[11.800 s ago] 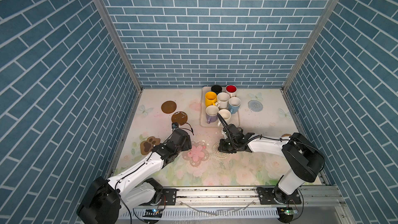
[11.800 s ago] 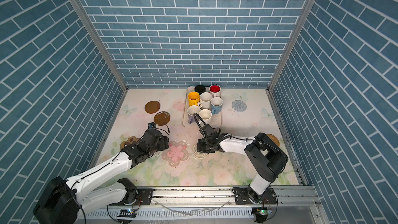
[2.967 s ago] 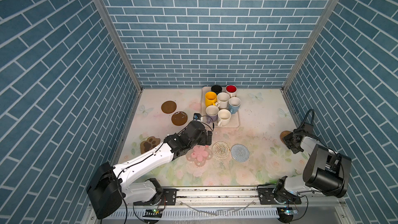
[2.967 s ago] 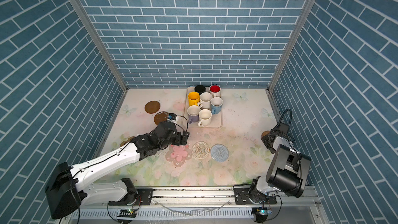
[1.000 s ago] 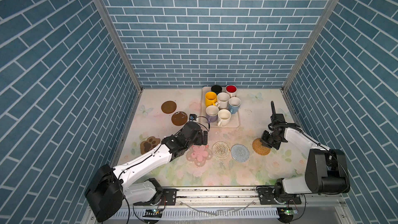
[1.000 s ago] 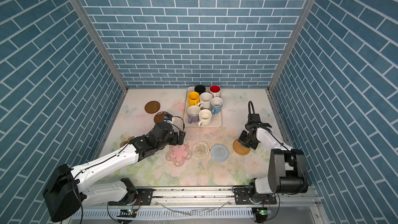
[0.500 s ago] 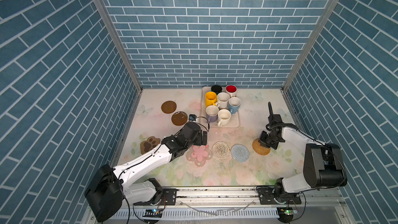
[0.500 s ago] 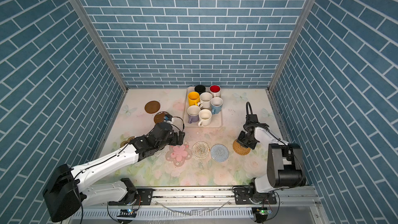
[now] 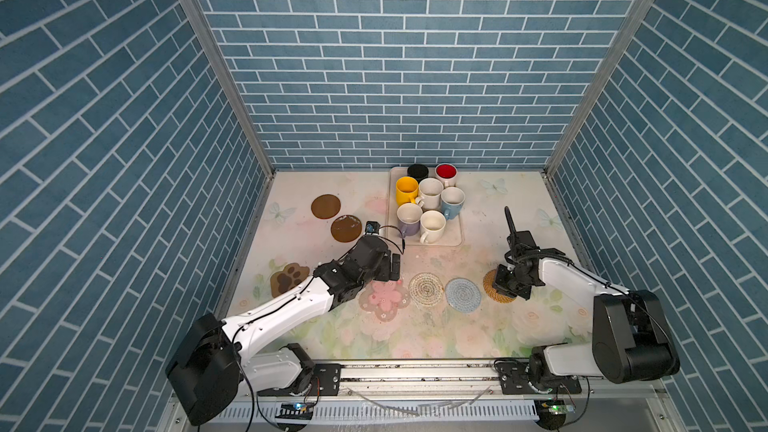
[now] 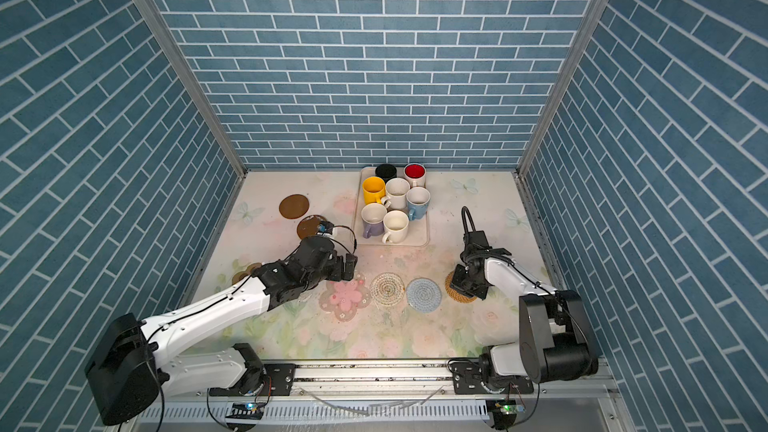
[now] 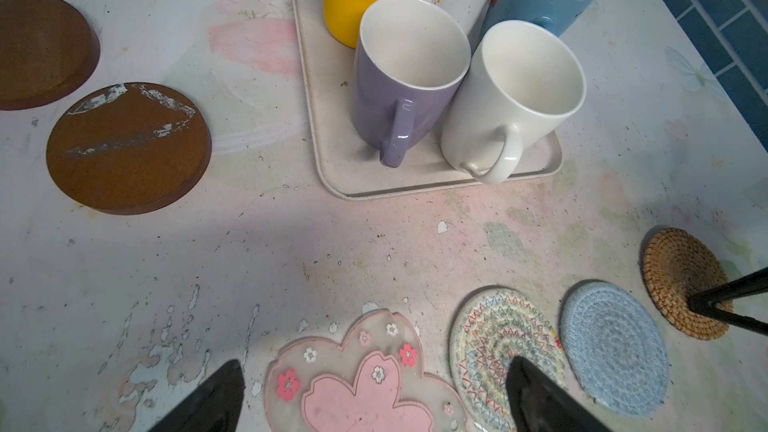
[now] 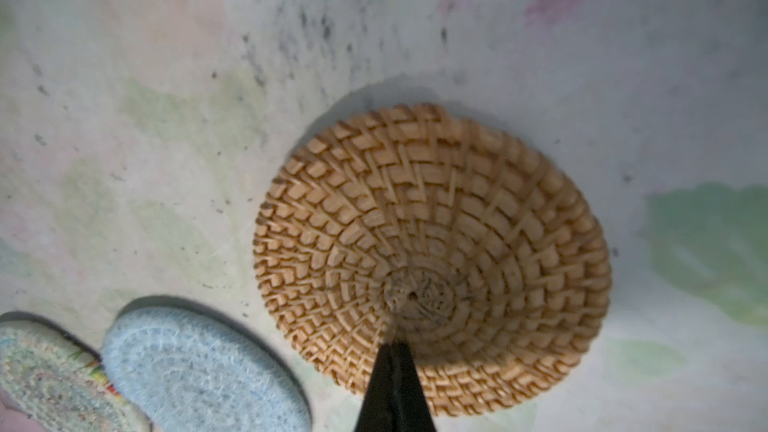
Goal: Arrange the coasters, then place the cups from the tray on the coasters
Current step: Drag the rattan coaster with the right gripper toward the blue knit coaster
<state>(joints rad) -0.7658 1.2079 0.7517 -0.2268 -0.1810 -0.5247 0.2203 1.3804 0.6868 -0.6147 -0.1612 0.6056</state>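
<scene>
**Here, closed fingers press the tan coaster at the row's end**

The right fingers (image 12: 392,388) are pressed together with nothing between them. Their tip bears down near the centre of the tan coaster (image 12: 432,222), probably because a thin woven mat slides under pressure more easily than it can be pinched. This coaster lies flat on the worktop (image 9: 415,338), just beside the blue coaster (image 9: 462,294). It closes the right end of a row that also holds the white coaster (image 9: 426,289) and the flower coaster (image 9: 384,299).

The left fingers (image 11: 536,401) are spread wide and empty. They hover above the flower and white coasters and face the tray (image 11: 332,176), likely ready for the next pick.

The paw coaster (image 9: 289,278) lies apart at the left, and two brown discs (image 9: 346,228) lie farther back near the tray, so the arranging seems unfinished. All seven cups (image 9: 430,193) stand upright, packed together in the tray, none yet on a coaster.
</scene>
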